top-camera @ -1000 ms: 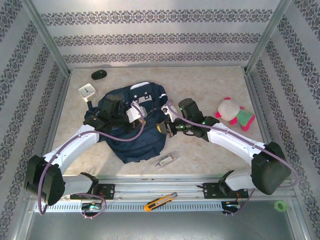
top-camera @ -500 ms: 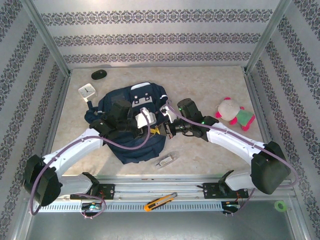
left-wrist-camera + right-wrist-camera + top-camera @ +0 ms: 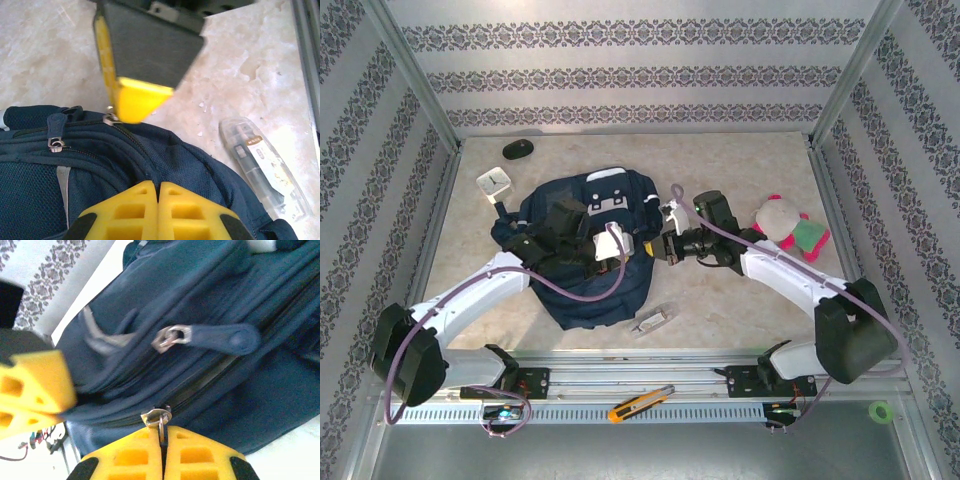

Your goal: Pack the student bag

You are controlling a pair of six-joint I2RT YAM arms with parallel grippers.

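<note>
The bag (image 3: 590, 312) lies at the centre of the tabletop (image 3: 740, 160), compartments apparently zipped. The right fingers (image 3: 135, 455) are clamped on a zip pull (image 3: 159, 417); the left fingers (image 3: 135, 205) are together just above the fabric. A plush toy (image 3: 785, 225) and a clock (image 3: 494, 182) lie outside. Judgement: packing barely begun; opening and loading remain.

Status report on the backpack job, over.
Left gripper: fingers shut, at the large dark navy fabric backpack. Right gripper: fingers shut on its metal zipper pull. Clear plastic case beside backpack, not blocking.
</note>
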